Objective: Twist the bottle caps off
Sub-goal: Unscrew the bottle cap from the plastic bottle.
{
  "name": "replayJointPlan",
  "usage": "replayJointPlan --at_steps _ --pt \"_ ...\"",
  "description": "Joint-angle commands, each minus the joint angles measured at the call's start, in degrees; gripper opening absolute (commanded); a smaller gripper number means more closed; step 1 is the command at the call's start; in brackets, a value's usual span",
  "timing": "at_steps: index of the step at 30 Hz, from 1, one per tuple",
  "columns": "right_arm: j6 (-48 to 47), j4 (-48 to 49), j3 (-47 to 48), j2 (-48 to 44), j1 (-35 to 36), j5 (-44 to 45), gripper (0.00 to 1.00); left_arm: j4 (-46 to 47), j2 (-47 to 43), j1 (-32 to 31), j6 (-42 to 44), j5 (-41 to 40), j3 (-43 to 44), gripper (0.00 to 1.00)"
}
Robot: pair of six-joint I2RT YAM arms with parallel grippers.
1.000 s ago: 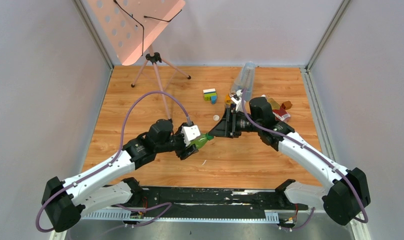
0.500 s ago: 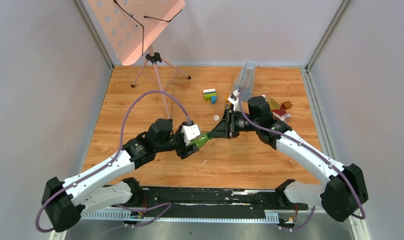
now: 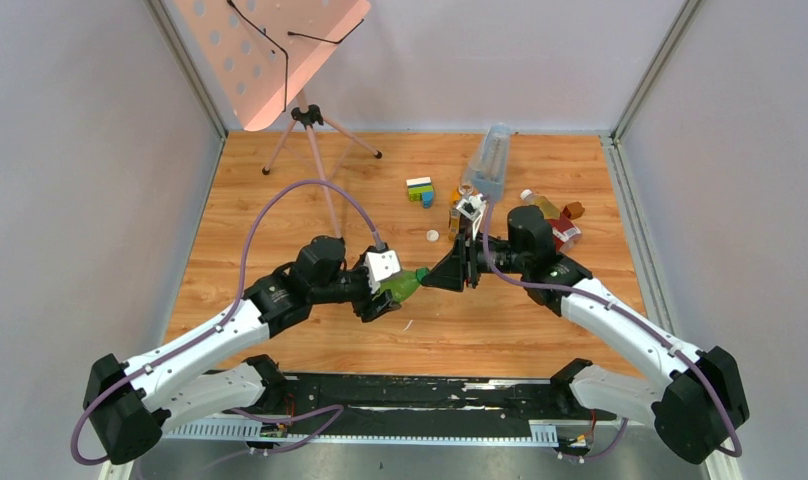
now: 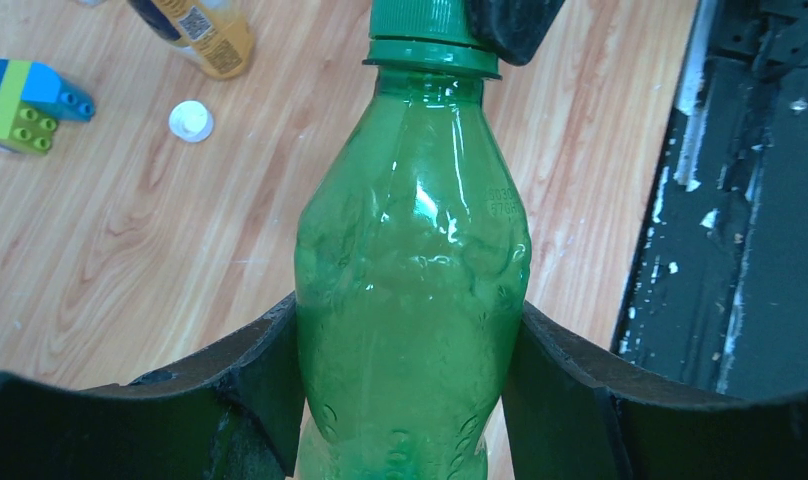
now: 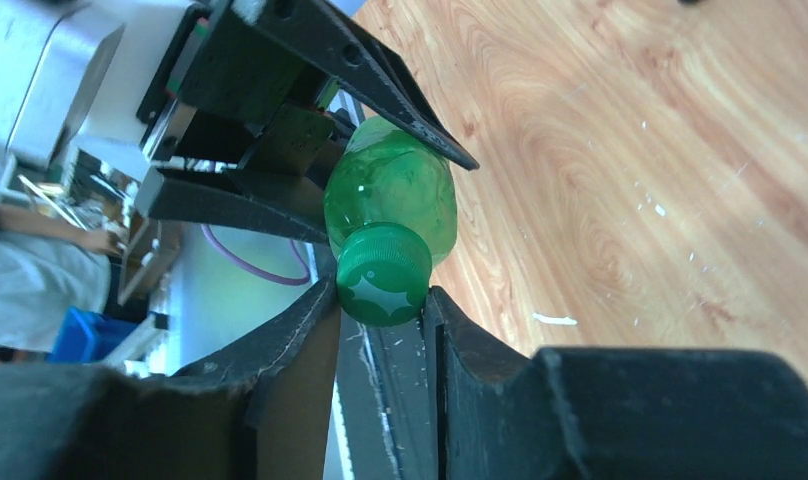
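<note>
My left gripper (image 4: 412,325) is shut on the green bottle (image 4: 412,260), holding it by the body off the table, neck pointing right (image 3: 404,284). The green cap (image 5: 382,272) is on the bottle's neck. My right gripper (image 5: 380,295) is shut on this cap, one finger on each side (image 3: 426,276). A loose white cap (image 3: 432,236) lies on the wood behind the grippers. An amber bottle with a white cap and red label (image 3: 552,215) lies at the right. Another amber bottle with a yellow label (image 4: 195,30) lies near the loose cap, partly cut off.
Multicoloured toy bricks (image 3: 420,189) sit at the back centre beside a tall clear bluish container (image 3: 488,160). A small reddish-brown block (image 3: 576,210) lies by the right wall. A tripod (image 3: 305,120) with a pink perforated board stands at the back left.
My right gripper has closed onto the green cap, and its arm has swung slightly nearer. The left gripper and the bottle have stayed put.
</note>
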Motion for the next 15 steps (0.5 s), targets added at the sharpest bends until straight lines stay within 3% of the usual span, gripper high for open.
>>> replayJointPlan --at_steps 1,7,10,11,13,15 --pt "-13.5 8.4 -0.2 -2.0 0.5 -2.2 0.00 0.7 0.0 -0.2 -3.6 10.1 3.5 0.00" --pt "-18.7 9.3 0.0 -2.0 0.5 -4.1 0.00 -3.0 0.3 -0.2 -4.4 16.3 4.4 0.00" --pt "-12.9 8.1 1.0 -2.6 0.4 2.1 0.01 -3.1 0.3 -0.2 -5.3 12.5 4.5 0.00" --pt "-10.3 6.3 1.9 -2.5 0.4 4.1 0.10 -2.9 0.2 -0.2 -5.5 8.8 4.5 0.00" --pt "-3.8 1.9 4.2 -2.3 0.3 8.7 0.39 -3.0 0.1 -0.2 -4.6 4.0 4.2 0.00" --pt "1.5 -2.1 4.9 -2.4 0.2 9.2 0.54 -3.4 0.2 -0.2 -4.3 0.1 4.2 0.00"
